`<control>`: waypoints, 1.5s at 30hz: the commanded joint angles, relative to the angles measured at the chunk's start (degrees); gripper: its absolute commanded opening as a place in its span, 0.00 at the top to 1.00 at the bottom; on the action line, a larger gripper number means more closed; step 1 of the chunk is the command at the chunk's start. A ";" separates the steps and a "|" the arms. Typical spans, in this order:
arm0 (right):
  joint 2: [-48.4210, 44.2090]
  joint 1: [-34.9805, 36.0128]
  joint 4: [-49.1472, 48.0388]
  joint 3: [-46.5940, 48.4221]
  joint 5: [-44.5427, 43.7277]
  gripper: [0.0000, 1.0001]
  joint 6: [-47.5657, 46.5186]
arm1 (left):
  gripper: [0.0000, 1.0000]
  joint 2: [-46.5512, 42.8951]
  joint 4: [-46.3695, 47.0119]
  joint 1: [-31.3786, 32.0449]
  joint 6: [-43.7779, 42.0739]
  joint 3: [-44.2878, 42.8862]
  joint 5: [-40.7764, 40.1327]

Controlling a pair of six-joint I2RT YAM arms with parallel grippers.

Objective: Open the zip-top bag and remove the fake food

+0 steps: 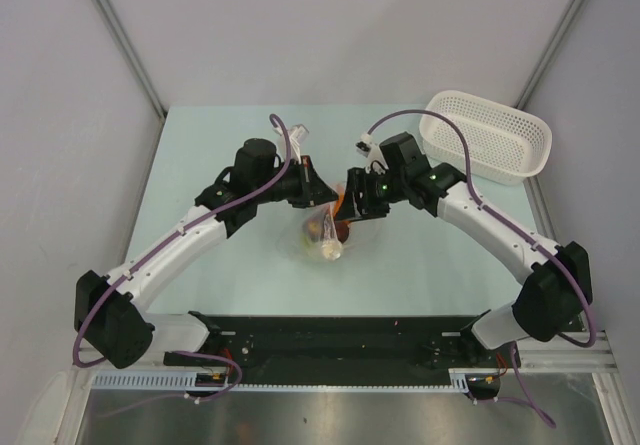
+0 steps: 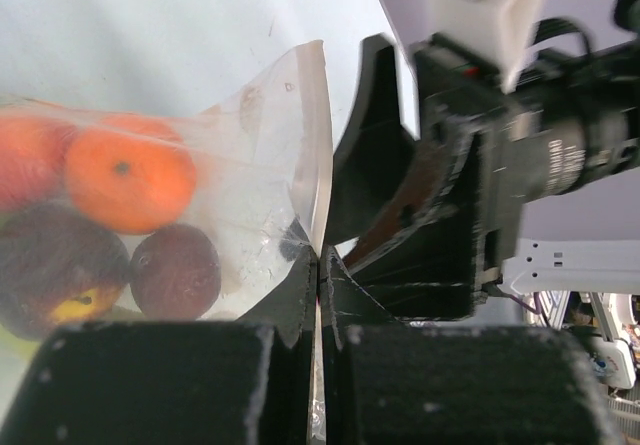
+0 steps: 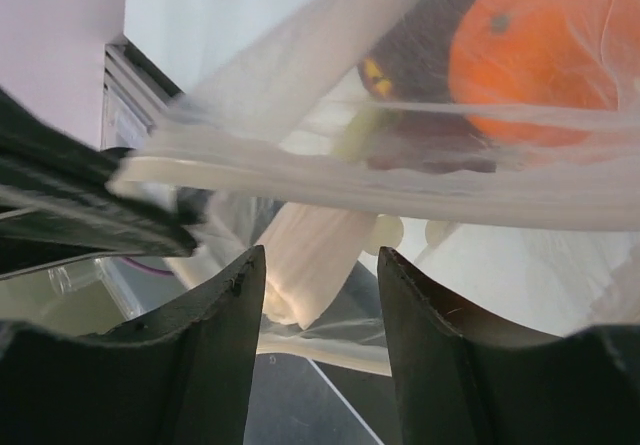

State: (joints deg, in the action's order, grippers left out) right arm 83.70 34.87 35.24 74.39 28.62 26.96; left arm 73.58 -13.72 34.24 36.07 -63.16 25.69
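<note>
The zip-top bag (image 1: 326, 233) hangs over the middle of the table, clear and crinkly, with the fake food inside. My left gripper (image 2: 320, 255) is shut on the bag's white zip strip (image 2: 316, 145). Behind the film I see an orange ball (image 2: 130, 180) and a dark purple lump (image 2: 175, 270). My right gripper (image 3: 320, 253) stands open just under the bag's mouth. A pale beige piece (image 3: 312, 250) inside the film hangs between its fingers (image 3: 225, 335), close to the left one. The orange ball (image 3: 530, 55) shows above. From above, both grippers (image 1: 318, 197) (image 1: 347, 210) meet at the bag's top.
A white perforated basket (image 1: 490, 135) stands at the back right of the pale table (image 1: 210, 155). The right arm's black gripper body (image 2: 440, 205) fills the space beside the left fingers. Grey walls close in the table on both sides.
</note>
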 commanded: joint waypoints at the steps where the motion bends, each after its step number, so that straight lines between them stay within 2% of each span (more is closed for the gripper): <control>1: 0.67 0.11 -3.43 -2.66 -0.57 0.46 0.02 | 1.00 -0.19 5.01 0.13 1.28 -2.32 1.38; 17: 7.44 1.86 -5.89 -5.31 -5.94 0.30 0.64 | 1.00 1.47 7.65 0.30 3.74 -1.18 3.31; 27: 11.13 2.83 -7.55 -6.45 -11.83 0.24 0.90 | 1.00 4.29 8.44 2.50 4.27 -1.71 3.75; 35: 15.26 3.10 -13.09 -7.51 -12.01 0.20 1.43 | 1.00 5.61 8.09 3.29 4.09 -1.18 3.66; 39: 16.14 3.18 -14.76 -7.51 -13.24 0.27 1.16 | 1.00 5.52 7.39 3.29 3.39 -0.74 3.58; 41: 16.41 3.27 -15.03 -7.42 -12.80 0.40 0.73 | 1.00 5.26 6.51 3.38 2.86 -0.74 3.05; 42: 16.06 3.36 -14.94 -7.50 -12.71 0.50 0.55 | 1.00 4.82 5.81 3.29 2.25 -0.57 2.53; 45: 15.18 3.62 -14.50 -7.51 -13.24 0.66 -0.33 | 1.00 4.21 4.84 3.29 1.37 0.05 1.82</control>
State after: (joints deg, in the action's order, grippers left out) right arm 99.48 37.87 22.85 66.89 17.19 27.57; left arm 79.88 -9.82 36.95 38.89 -63.13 27.16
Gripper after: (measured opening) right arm 0.500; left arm 0.004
